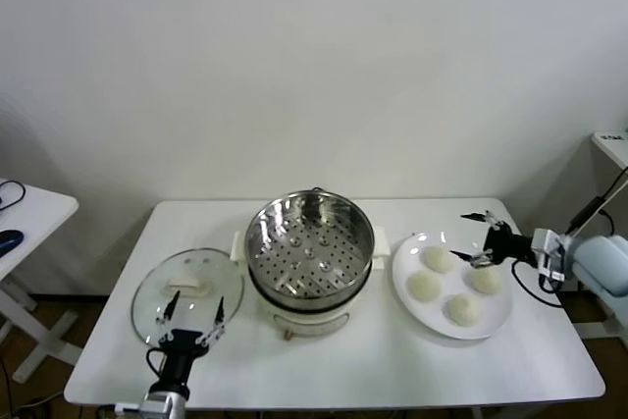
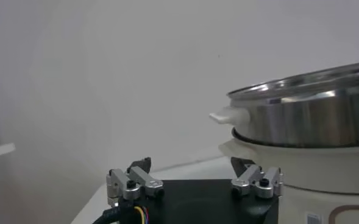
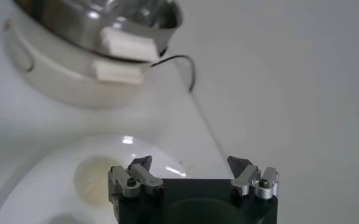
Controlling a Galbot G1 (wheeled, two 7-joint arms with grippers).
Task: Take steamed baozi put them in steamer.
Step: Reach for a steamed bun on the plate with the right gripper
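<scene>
Four steamed baozi (image 1: 446, 284) sit on a flat white plate (image 1: 496, 323) at the right of the frame, none of them in the steamer (image 1: 309, 239) — its shiny perforated tray lies bare at the centre of the white worktop (image 1: 373, 365). The right hand (image 1: 475, 238) hovers at the upper right edge of the plate, well above the two rear buns, its fingers spread apart and gripping nothing; in the right wrist view one bun (image 3: 94, 176) shows pale between the plate's rim and the hand's base, with the steamer's white side handle (image 3: 127, 45) further off. The left hand (image 1: 192, 318) hangs at the lower left of the frame, over the near edge of the round glass lid (image 1: 157, 287) lying flat beside the steamer, its fingers likewise parted and empty.
</scene>
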